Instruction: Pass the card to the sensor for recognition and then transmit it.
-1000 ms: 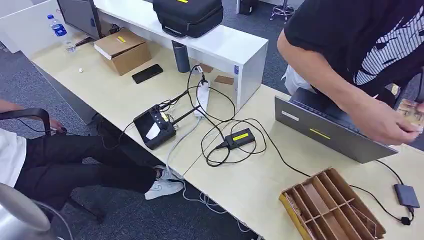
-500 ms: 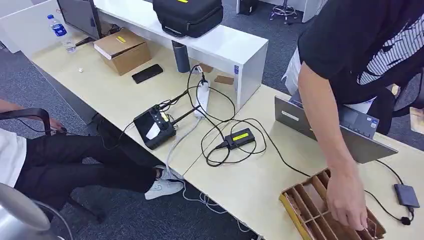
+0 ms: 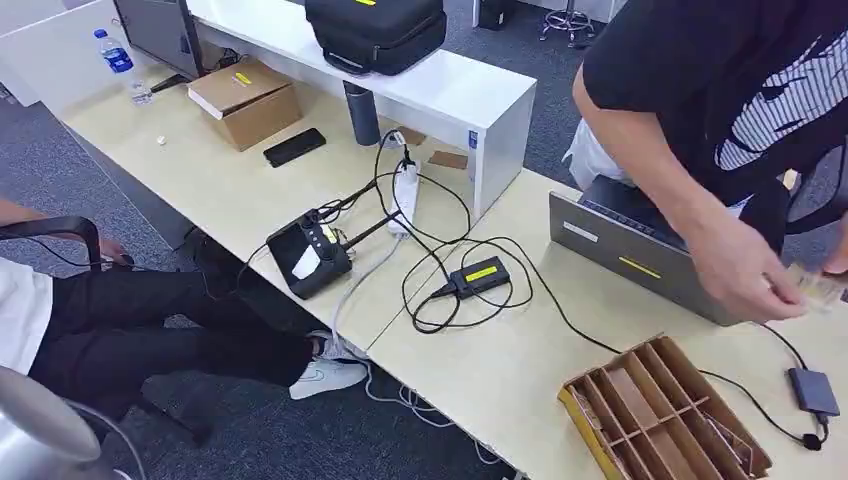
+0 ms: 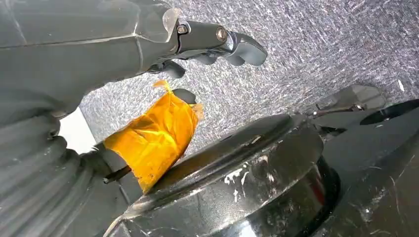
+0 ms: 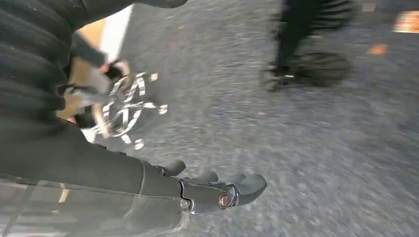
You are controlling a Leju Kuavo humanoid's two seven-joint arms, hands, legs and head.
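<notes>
A person in a black shirt leans over the bench (image 3: 520, 370) from the far side, one hand (image 3: 745, 270) held in front of the open laptop (image 3: 640, 262) and pinching a blurred card (image 3: 818, 290) just past the laptop's corner, above the bench's right end. The card sits well apart from the small black sensor (image 3: 479, 274) with its yellow label, which lies on the bench in a loop of black cable, between the laptop and a black device with a screen (image 3: 310, 256). Near the front edge stands a brown divided tray (image 3: 662, 412), and a small dark box (image 3: 813, 391) on a cable lies just beside it. The left robot hand (image 4: 217, 42) hangs over grey carpet, its fingers stretched out and holding nothing. The right robot hand (image 5: 222, 190) also hangs above the carpet, fingers extended and apart, with nothing in it. A second person in black trousers sits at the left.
</notes>
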